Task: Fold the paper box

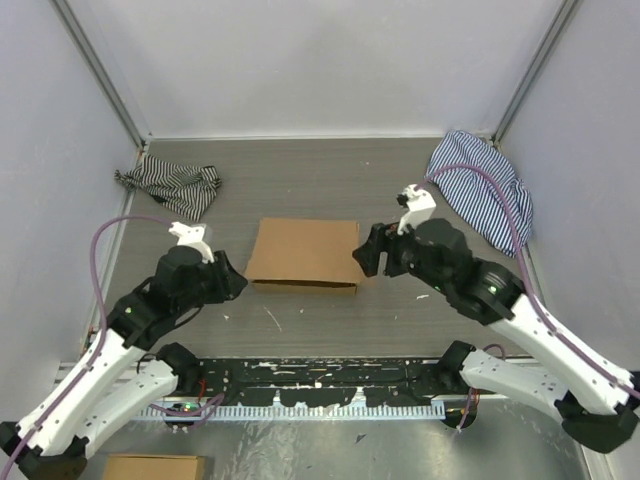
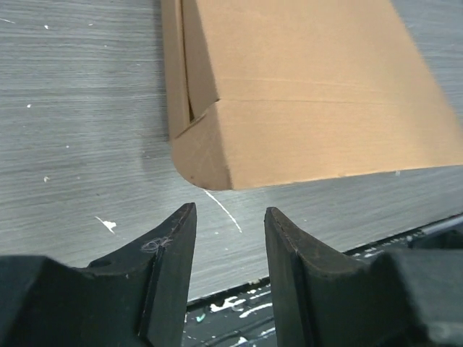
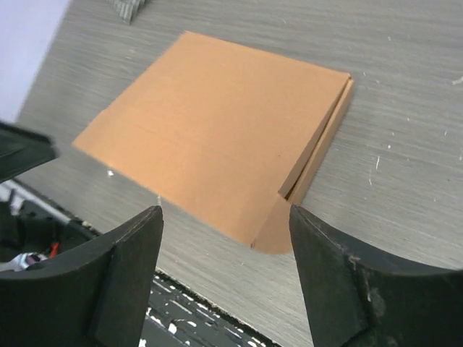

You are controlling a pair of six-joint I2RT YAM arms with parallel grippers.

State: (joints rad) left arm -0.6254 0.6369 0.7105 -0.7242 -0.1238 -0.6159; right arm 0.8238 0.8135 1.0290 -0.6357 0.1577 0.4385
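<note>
Box [image 1: 303, 255] lies with its lid folded over but not shut on the gray bench [image 1: 330, 180], just ahead of the left gripper [image 2: 230, 217] on one side and the right gripper [image 3: 226, 217] on the other. It is thin, smooth brown cardboard with a rounded corner flap, so I think it is light, stiff and easy to dent, and best pinched by a side edge. The left gripper is partly open and the right one is wide; both hold nothing.
</note>
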